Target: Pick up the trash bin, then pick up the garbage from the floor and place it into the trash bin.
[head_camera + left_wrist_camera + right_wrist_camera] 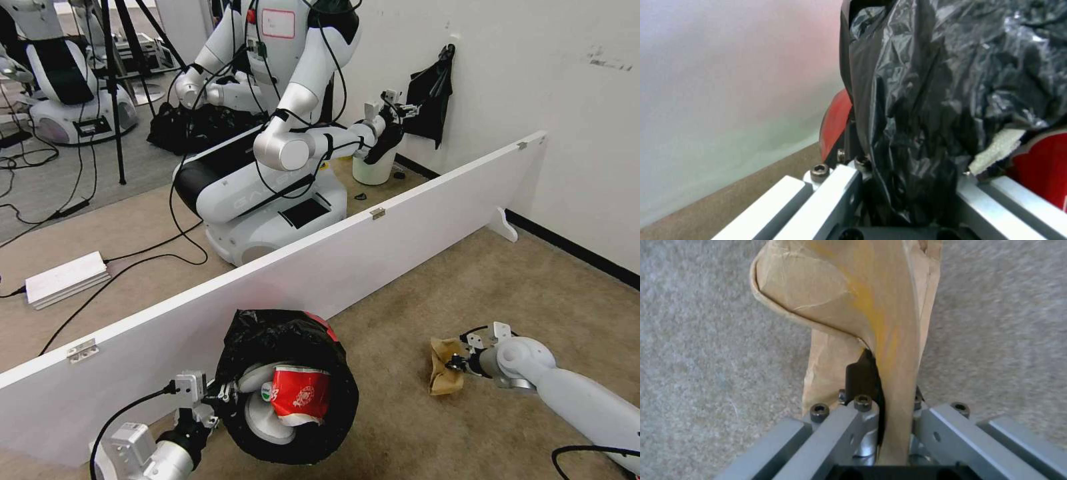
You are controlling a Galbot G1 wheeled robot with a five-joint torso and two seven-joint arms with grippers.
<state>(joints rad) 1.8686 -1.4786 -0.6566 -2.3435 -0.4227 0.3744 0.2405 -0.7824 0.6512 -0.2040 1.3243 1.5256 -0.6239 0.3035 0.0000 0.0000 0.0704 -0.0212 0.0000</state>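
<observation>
We hold the trash bin (287, 387) at near left, our left gripper (220, 393) clamped on its rim; our right gripper (460, 363) pinches the tan paper bag (443, 373), which must travel left, into the bin.

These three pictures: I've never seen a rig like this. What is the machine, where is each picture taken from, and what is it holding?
It is a wheeled robot with two arms, each ending in a two-fingered gripper. The wide picture comes from a camera on its head, looking down at a carpeted floor beside a low white partition. The other two come from cameras on its wrists.

The left gripper is shut on the rim of the trash bin, red with a black bag liner, held tipped so its mouth faces the camera. A red-and-white paper cup already lies inside. The left wrist picture shows that liner pinched between the fingers.

The right gripper is shut on a tan paper bag, low over the carpet. The right wrist picture shows the bag clamped.
</observation>
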